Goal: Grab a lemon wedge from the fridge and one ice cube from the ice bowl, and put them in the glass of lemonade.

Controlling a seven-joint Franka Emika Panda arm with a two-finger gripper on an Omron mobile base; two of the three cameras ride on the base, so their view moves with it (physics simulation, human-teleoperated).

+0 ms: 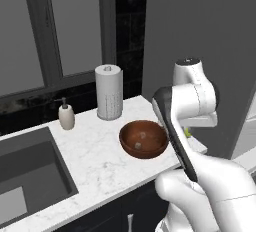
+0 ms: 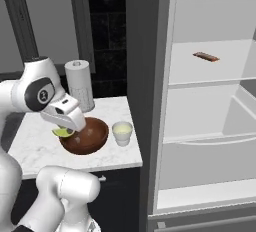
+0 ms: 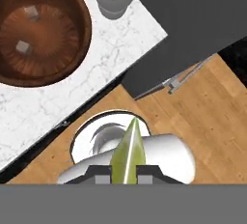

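Observation:
My gripper (image 3: 128, 175) is shut on the lemon wedge (image 3: 128, 151), a yellow-green sliver standing up between the finger tips. In the right base view the lemon wedge (image 2: 62, 132) hangs under the gripper (image 2: 65, 130), at the near left rim of the ice bowl (image 2: 92, 138). The hand view looks down past the counter's front edge at the wooden floor. The reddish-brown ice bowl (image 3: 72, 6) holds two ice cubes (image 3: 21, 47). The glass of lemonade (image 2: 122, 132) stands just right of the bowl. The fridge (image 2: 145, 76) stands open to the right, showing white shelves.
A paper-towel roll (image 1: 109, 92) and a soap dispenser (image 1: 66, 116) stand at the back of the marble counter (image 1: 95, 161). A sink (image 1: 25, 171) lies to the left. A thin reddish-brown item (image 2: 206, 56) lies on an upper fridge shelf.

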